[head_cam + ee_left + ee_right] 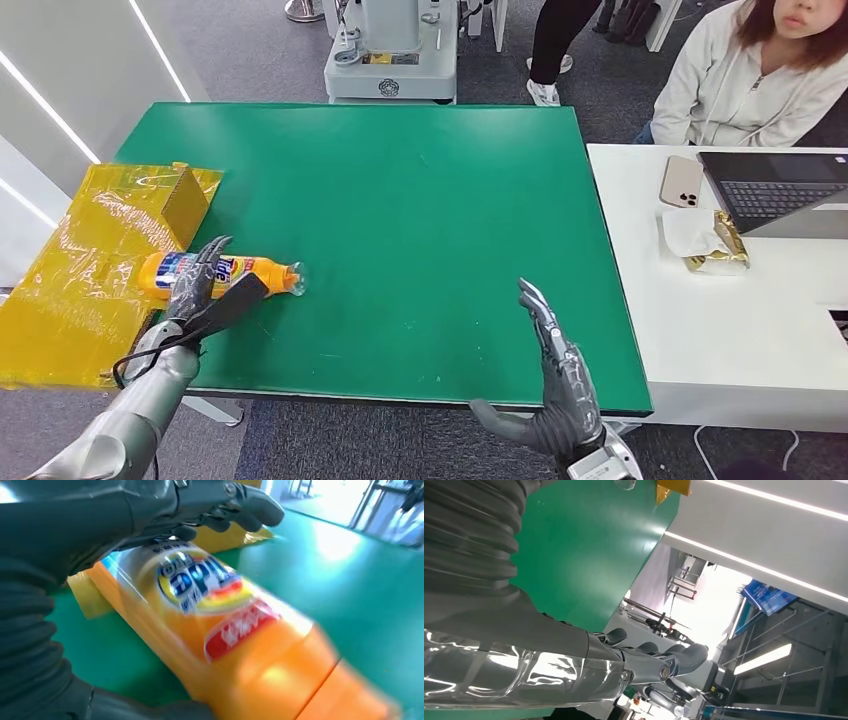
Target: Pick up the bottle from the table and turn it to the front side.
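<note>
An orange detergent bottle (255, 271) with a blue and red label lies on its side near the left edge of the green table (420, 200), its clear cap end pointing right. My left hand (205, 288) lies over its label end, fingers across the top and far side, thumb along the near side. In the left wrist view the bottle (240, 645) sits between the fingers (240, 507) and the thumb, blurred. My right hand (560, 385) hovers at the table's front edge with fingers spread and nothing in it; the right wrist view shows the same hand (644, 665).
A yellow plastic-wrapped box and sheet (90, 260) lie just left of the bottle. A white table (740, 330) to the right carries a laptop (780, 190) and a phone (682, 181). A seated person (750, 80) is behind it. A machine base (390, 60) stands beyond the green table.
</note>
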